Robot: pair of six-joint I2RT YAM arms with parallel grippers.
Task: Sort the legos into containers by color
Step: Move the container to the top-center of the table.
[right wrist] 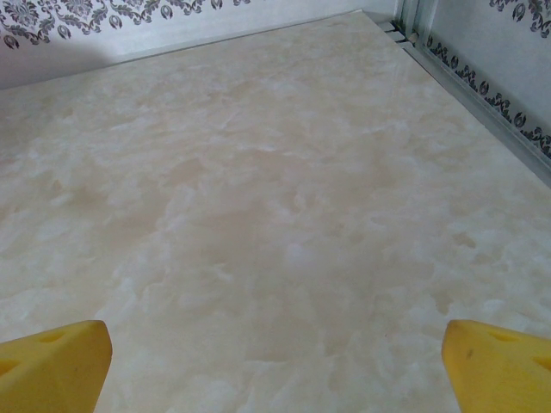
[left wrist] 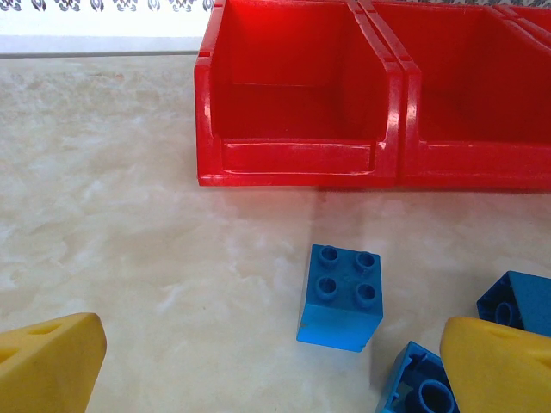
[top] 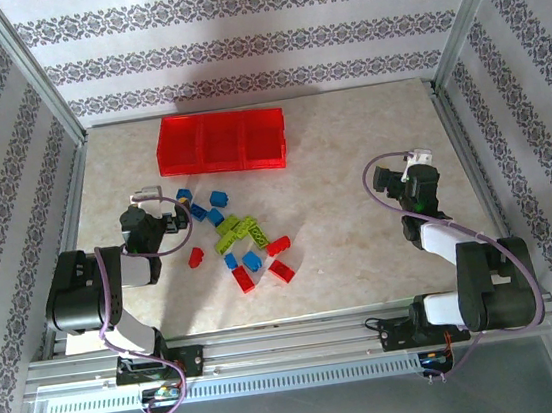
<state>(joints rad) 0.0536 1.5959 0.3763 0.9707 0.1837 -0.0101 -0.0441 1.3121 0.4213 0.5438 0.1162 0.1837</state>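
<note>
Legos [top: 234, 234] lie loose on the table [top: 363, 256], scattered from just ahead of the left gripper [left wrist: 275, 366] off to its right: blue, red and lime green, lying at mixed angles. One square blue brick [left wrist: 342, 295] sits studs-up ahead of its wide-spread, empty fingers. Beyond it the red tray [left wrist: 297, 159] runs crosswise, its compartments showing bare floors. Right gripper [right wrist: 275, 366], well apart from the bricks, gapes empty over bare table.
</note>
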